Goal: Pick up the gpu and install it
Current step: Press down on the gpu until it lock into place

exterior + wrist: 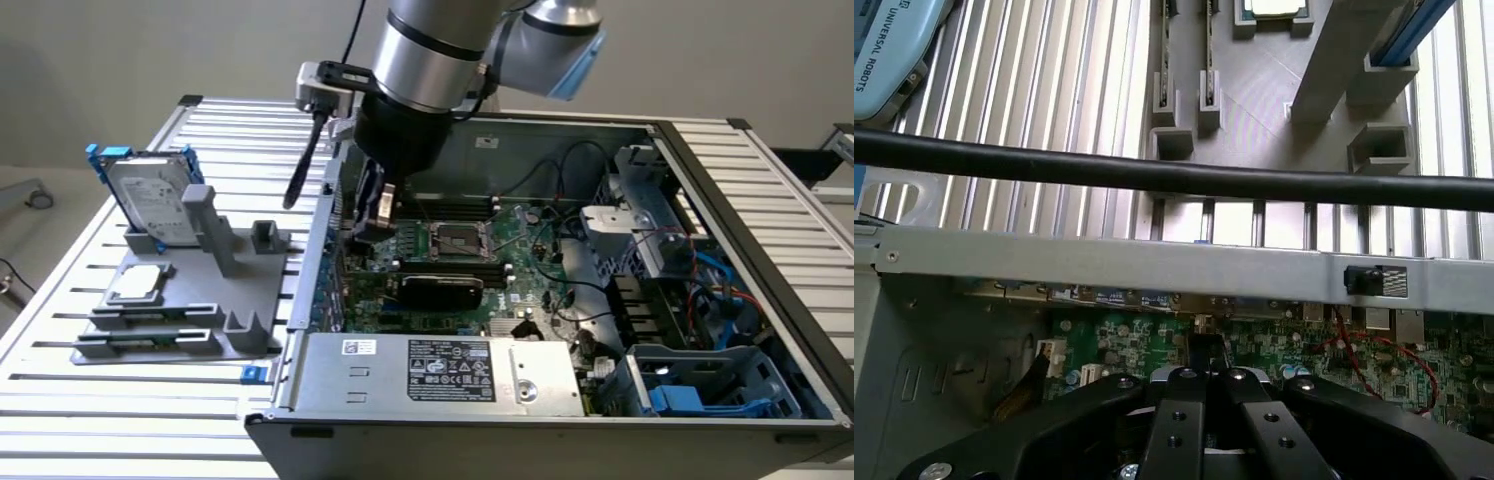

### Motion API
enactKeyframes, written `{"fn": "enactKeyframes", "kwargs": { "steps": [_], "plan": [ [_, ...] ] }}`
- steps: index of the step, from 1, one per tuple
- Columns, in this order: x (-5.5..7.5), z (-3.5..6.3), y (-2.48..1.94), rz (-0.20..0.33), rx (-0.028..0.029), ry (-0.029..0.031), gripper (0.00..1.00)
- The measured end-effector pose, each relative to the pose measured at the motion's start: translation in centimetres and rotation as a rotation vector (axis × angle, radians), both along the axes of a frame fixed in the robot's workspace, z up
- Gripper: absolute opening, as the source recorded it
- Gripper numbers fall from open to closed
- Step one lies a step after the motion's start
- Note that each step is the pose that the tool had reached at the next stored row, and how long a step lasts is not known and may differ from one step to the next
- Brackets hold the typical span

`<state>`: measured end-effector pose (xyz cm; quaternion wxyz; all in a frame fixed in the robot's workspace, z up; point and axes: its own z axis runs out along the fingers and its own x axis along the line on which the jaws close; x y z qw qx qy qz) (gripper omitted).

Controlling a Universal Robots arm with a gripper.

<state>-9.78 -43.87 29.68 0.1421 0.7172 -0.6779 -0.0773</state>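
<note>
GPU apparently seated on the motherboard, jaws pressed together over the case

The gripper (pixel 1206 392) has its jaws pressed together with nothing visibly pinched, hanging inside the open computer case (pixel 441 410) at the upper centre of the exterior view. Below and to the right of it, the gpu (pixel 441 290) lies black and rounded on the green motherboard (pixel 527 260), apparently already in its slot, so little seems left. At the exterior view's left, the grey holder (pixel 200 300) on the table (pixel 107 420) carries the hard drive (pixel 150 200) and a small silver chip (pixel 139 284).
</note>
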Motion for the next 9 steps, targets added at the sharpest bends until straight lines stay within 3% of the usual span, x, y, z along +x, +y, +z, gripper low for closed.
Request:
{"fn": "enactKeyframes", "kwargs": {
  "steps": [2, 3, 4, 6, 9],
  "plan": [
    [0.6, 0.0, 0.0, 0.0, 0.0001, -0.0011, 0.11],
    [0.8, 0.01, -0.01, 0.0, -0.0001, -0.0045, 0.11],
    [0.9, 0.01, -0.01, 0.0, -0.0001, -0.0123, 0.11],
    [1.2, 0.0, 0.0, 0.0, 0.0, -0.0409, 0.11],
    [1.6, 0.0, 0.0, 0.0, 0.0001, -0.0934, 0.11]
  ]
}}
